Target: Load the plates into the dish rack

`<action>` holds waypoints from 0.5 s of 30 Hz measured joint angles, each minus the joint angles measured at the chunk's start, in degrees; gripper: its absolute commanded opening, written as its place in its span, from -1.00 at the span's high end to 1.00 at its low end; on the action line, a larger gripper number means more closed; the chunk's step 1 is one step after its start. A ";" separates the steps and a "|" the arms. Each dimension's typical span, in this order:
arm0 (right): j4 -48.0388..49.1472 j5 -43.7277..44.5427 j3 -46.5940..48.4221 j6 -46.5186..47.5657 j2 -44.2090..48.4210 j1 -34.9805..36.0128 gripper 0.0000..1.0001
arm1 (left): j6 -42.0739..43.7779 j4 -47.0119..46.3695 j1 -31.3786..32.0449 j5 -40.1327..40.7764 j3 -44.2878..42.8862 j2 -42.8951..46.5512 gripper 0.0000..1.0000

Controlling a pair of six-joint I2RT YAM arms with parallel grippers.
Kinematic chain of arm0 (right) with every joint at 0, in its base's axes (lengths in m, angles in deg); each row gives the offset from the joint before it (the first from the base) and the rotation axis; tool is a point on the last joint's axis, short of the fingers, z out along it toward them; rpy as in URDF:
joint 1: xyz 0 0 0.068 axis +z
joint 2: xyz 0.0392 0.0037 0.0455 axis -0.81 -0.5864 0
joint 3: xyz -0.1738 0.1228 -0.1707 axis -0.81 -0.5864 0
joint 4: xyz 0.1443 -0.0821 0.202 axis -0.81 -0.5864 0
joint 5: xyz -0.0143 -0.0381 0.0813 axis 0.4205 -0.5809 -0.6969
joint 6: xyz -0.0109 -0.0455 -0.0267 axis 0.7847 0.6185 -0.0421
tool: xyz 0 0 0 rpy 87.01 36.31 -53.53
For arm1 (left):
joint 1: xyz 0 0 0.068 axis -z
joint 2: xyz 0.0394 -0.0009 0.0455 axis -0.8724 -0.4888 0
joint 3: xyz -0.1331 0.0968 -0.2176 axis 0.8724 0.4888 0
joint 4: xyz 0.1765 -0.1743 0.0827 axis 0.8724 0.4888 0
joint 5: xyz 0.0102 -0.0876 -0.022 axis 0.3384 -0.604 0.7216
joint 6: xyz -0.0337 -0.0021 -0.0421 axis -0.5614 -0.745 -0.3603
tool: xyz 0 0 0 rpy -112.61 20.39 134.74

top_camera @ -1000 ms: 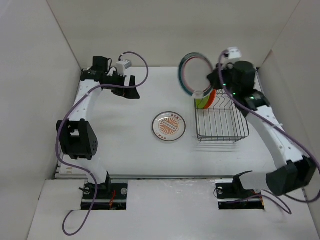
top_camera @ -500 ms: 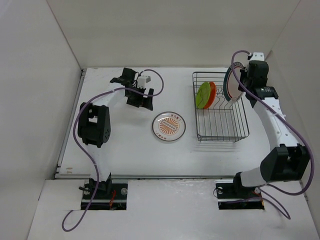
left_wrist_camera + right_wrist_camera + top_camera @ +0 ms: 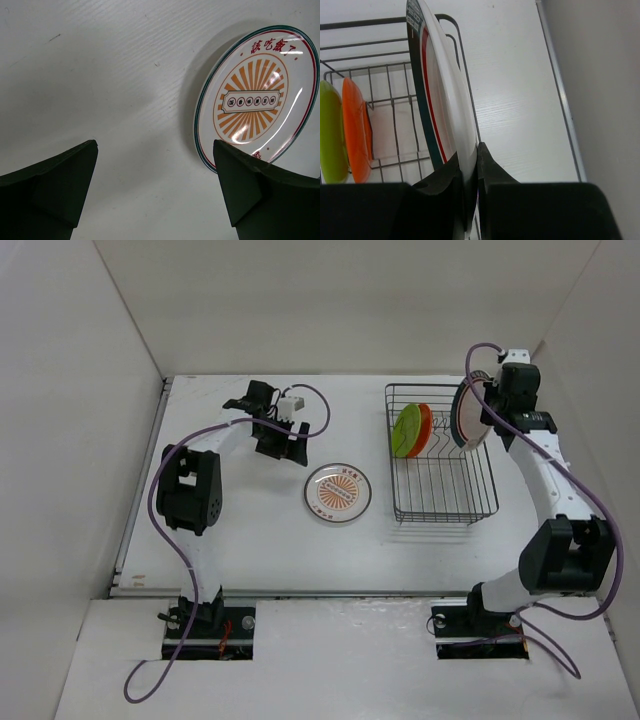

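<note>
Top external: one dish rack (image 3: pixel 440 518), four plates (image 3: pixel 338 491); lime plate (image 3: pixel 405 432) and orange plate (image 3: pixel 426 424) stand racked, patterned plate (image 3: pixel 338 491) lies at its 9 o'clock. Right wrist: right hand (image 3: pixel 470 157) clamps the rimmed plate (image 3: pixel 447 100) at the rack's 2 o'clock; lowering between prongs seems next. Left wrist: left hand (image 3: pixel 155 147) gapes empty.

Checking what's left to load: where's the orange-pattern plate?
Top view: the orange-pattern plate lies flat on the table, mid-frame, just left of the dish rack, near the open left gripper.
</note>
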 measured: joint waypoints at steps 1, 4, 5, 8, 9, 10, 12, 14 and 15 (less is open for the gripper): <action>0.20 -0.13 -0.17 0.00 -0.31 0.00 1.00 | 0.02 0.02 0.00 -0.07 0.00 0.00 -1.00; 0.20 -0.44 -0.22 0.17 -1.31 0.00 1.00 | 0.26 -0.17 0.00 -0.22 0.00 0.00 -1.00; 0.20 -0.74 -0.22 0.17 -1.57 0.00 1.00 | 0.31 -0.15 0.00 -0.24 0.00 0.00 -1.00; 0.33 -1.40 -0.22 0.17 -2.36 0.00 1.00 | 0.52 -0.24 -0.11 -0.61 0.00 0.00 -1.00; 0.42 -1.57 -0.22 0.17 -2.69 0.00 1.00 | 0.57 -0.24 -0.11 -0.79 0.02 0.00 -1.00; 0.48 -1.75 -0.22 0.17 -2.99 0.00 0.99 | 0.63 -0.24 -0.11 -0.94 0.09 0.00 -1.00; 0.50 -2.19 -0.22 0.17 -3.58 0.00 0.67 | 0.66 -0.26 -0.11 -1.16 0.11 0.00 -1.00; 0.55 -2.62 -0.22 0.09 -4.26 0.39 0.57 | 0.68 -0.24 -0.11 -1.38 0.15 0.00 -1.00; 0.55 -2.62 -0.22 0.11 -4.66 0.57 0.40 | 0.79 -0.24 -0.11 -1.53 0.20 0.00 -1.00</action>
